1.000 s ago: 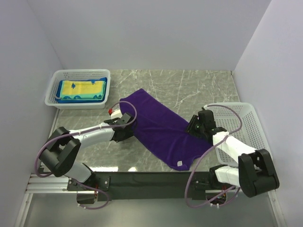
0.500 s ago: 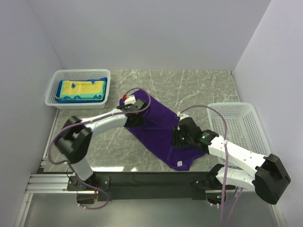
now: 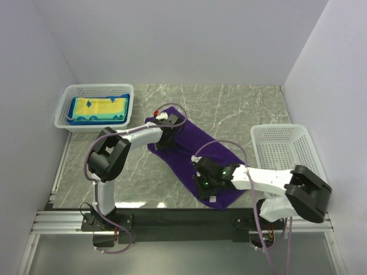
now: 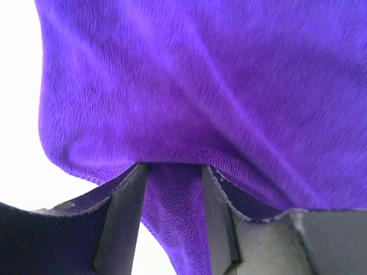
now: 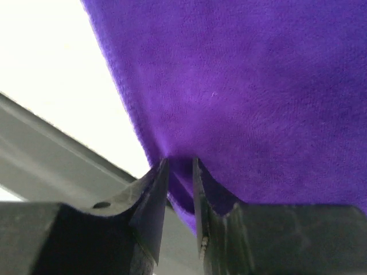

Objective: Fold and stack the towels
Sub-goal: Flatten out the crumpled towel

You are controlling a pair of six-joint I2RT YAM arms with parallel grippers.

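A purple towel [image 3: 198,143] lies slantwise on the marble table, from the back left to the front edge, with its long sides drawn in. My left gripper [image 3: 166,136] is over its far end, part open at a fold of the purple towel [image 4: 200,86], which fills the left wrist view above the gripper [image 4: 173,169]. My right gripper [image 3: 204,180] is over the near end, slightly open at an edge of the same towel [image 5: 258,86], with the gripper [image 5: 179,164] not yet pinching the cloth. A yellow towel with blue border [image 3: 98,105] lies folded on a teal-patterned one.
A white mesh basket [image 3: 64,105] at the back left holds the folded towels. A second white mesh basket [image 3: 282,150] stands at the right. A black strip [image 3: 172,216] runs along the table's near edge. Grey walls close in three sides.
My right gripper has swung left from beside the right basket onto the towel's near end, dragging its edge. My left gripper has moved right and back. The towel is narrower now.
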